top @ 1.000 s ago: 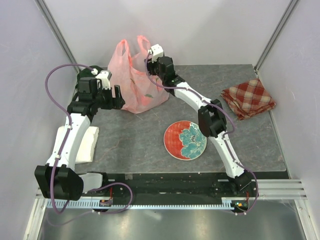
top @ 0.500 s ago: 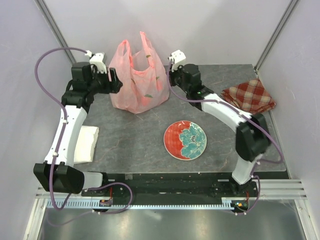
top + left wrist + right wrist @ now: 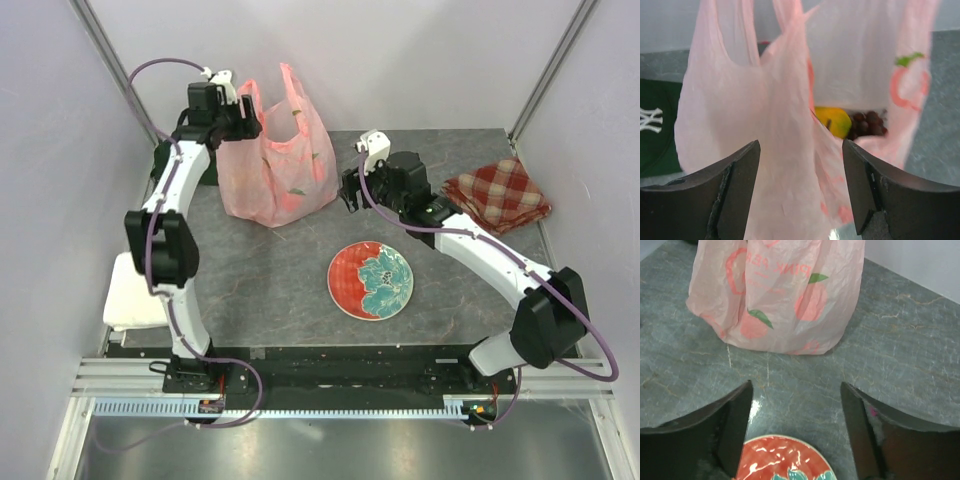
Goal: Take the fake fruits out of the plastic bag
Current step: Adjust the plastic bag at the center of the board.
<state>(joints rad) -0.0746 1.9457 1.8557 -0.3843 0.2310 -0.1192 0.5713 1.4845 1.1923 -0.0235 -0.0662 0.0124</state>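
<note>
The pink plastic bag (image 3: 275, 165) stands upright at the back of the table, its two handle loops up. My left gripper (image 3: 250, 122) is open at the bag's left handle. In the left wrist view (image 3: 801, 150) the thin bag film (image 3: 775, 150) hangs between the open jaws. Through the bag's mouth I see a yellow fruit (image 3: 832, 120) and a dark purple grape bunch (image 3: 868, 125); the other fruits are hidden. My right gripper (image 3: 349, 195) is open and empty, right of the bag, above bare table. The right wrist view (image 3: 795, 387) shows the bag (image 3: 780, 295) ahead of it.
A red plate with a teal flower (image 3: 371, 280) lies mid-table and shows in the right wrist view (image 3: 782, 462). A red-checked cloth (image 3: 497, 196) lies at the right. A white folded pad (image 3: 135, 295) lies at the left edge. A dark green cap with a white logo (image 3: 652, 127) lies left of the bag.
My left gripper rose and moved back to the bag's left handle. My right gripper left the right handle and moved right and nearer, over the table.
</note>
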